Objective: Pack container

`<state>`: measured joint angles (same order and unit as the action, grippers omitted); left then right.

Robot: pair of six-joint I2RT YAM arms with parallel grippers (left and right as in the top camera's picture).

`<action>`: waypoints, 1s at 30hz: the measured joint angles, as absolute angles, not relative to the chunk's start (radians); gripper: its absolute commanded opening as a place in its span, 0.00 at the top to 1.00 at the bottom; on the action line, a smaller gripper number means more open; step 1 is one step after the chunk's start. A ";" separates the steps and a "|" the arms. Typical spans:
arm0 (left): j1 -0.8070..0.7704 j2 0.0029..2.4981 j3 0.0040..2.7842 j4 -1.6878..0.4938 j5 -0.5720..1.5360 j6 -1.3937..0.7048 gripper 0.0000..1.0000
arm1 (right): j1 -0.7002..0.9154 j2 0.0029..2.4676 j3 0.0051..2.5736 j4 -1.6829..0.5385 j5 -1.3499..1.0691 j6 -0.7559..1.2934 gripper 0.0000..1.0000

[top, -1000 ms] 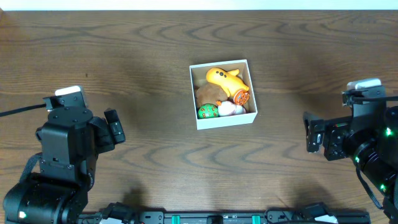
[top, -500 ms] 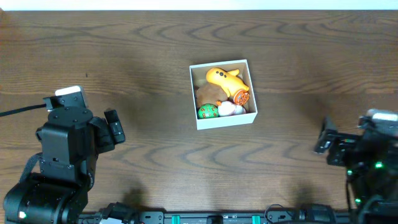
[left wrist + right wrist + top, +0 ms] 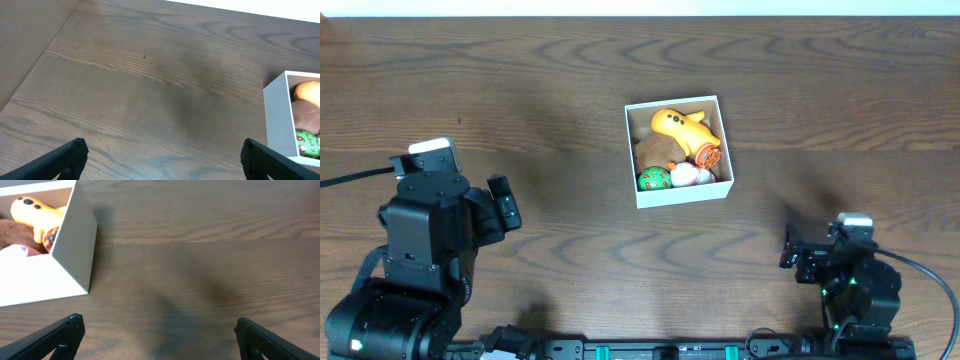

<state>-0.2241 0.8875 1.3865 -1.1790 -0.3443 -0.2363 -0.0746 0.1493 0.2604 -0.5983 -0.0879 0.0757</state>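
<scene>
Left pincer [image 3: 162, 152] and right pincer [image 3: 157, 327] both gape fully, holding nothing above the dark, grainy wooden table [image 3: 520, 80]. Mid-table between them sits the container [image 3: 685, 191], a square box with low white walls, packed with a smooth orange toy [image 3: 682, 128], fuzzy brown plush [image 3: 653, 151] and round green ball [image 3: 654, 179].

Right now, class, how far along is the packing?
Done: the box holds an orange toy, a green ball and others. In hand: nothing; the left gripper and right gripper stand open, away from the box. Left: no loose toy shows on the table, so little or nothing.
</scene>
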 measured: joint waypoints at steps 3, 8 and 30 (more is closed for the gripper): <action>-0.224 0.888 1.386 -1.179 -0.344 -0.236 0.02 | -0.072 0.102 0.221 -0.592 -0.097 0.077 0.01; -0.224 0.888 1.386 -1.179 -0.344 -0.236 0.02 | -0.067 0.055 0.183 -0.589 -0.102 0.080 0.01; -0.224 0.888 1.386 -1.179 -0.344 -0.236 0.02 | -0.062 0.016 0.160 -0.582 -0.109 0.087 0.01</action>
